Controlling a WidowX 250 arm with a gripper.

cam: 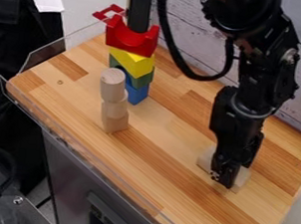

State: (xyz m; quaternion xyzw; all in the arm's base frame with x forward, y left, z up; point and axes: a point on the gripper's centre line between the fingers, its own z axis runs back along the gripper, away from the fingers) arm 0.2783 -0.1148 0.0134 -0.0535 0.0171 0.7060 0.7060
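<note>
The black two-finger gripper [223, 181] points down at the right of the wooden tabletop [156, 149], directly at a pale, unpainted wooden block [242, 179]. The block lies low on the tabletop, with parts of it showing to the left and right of the gripper's lower end, which hides its middle. The gripper is not pressed together, but whether it is spread or pinching the block, I cannot tell. The visible parts of the block look plain and light, and its full shape is hidden. Well apart to the left stands a tower of pale wooden pieces [114, 118] with a cylinder [112, 84] on top. Just behind it rises a stack with blue [136, 94], green [147, 80], yellow [136, 64] and notched red pieces [134, 41].
</note>
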